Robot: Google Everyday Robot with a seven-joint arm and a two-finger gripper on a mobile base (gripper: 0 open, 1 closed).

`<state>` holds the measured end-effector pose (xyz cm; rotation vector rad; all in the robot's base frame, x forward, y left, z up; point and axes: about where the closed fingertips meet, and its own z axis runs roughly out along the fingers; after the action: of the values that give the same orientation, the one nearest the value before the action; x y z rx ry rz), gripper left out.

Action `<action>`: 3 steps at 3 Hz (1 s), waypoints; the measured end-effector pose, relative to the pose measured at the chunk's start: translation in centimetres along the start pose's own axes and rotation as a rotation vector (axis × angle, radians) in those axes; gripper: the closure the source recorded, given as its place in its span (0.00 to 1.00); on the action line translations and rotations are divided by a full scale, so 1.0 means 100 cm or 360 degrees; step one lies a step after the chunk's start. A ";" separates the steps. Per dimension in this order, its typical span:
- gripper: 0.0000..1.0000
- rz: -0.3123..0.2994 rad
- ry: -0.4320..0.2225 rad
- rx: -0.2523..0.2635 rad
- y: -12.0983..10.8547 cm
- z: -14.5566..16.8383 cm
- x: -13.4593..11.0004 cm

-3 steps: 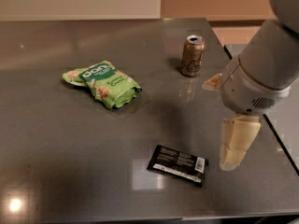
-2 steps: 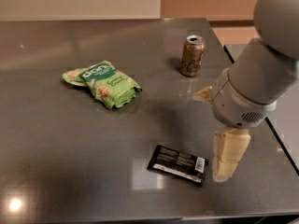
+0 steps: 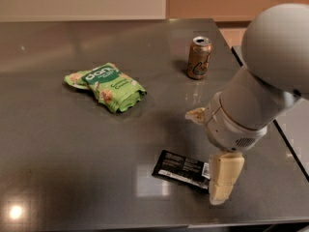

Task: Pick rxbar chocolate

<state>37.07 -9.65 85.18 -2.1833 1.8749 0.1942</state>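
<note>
A black rxbar (image 3: 181, 169) lies flat near the front edge of the table (image 3: 72, 144). Its long axis runs left to right, with the right end angled slightly toward the camera. The gripper (image 3: 203, 157) hangs over that right end, fingers spread apart, the lower finger (image 3: 224, 178) overlapping the wrapper's white patch.

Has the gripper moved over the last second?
Yes. The gripper has shifted toward the rxbar, which lay still, and now overlaps its right end.

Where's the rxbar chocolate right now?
In the camera view, the rxbar chocolate lies near the front edge of the table, right of centre, its right end at the gripper, in front of the soda can.
</note>
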 end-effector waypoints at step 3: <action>0.01 -0.0054 -0.0064 0.0011 -0.004 0.028 -0.007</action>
<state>37.55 -8.14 82.78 -2.1886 1.8135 0.2230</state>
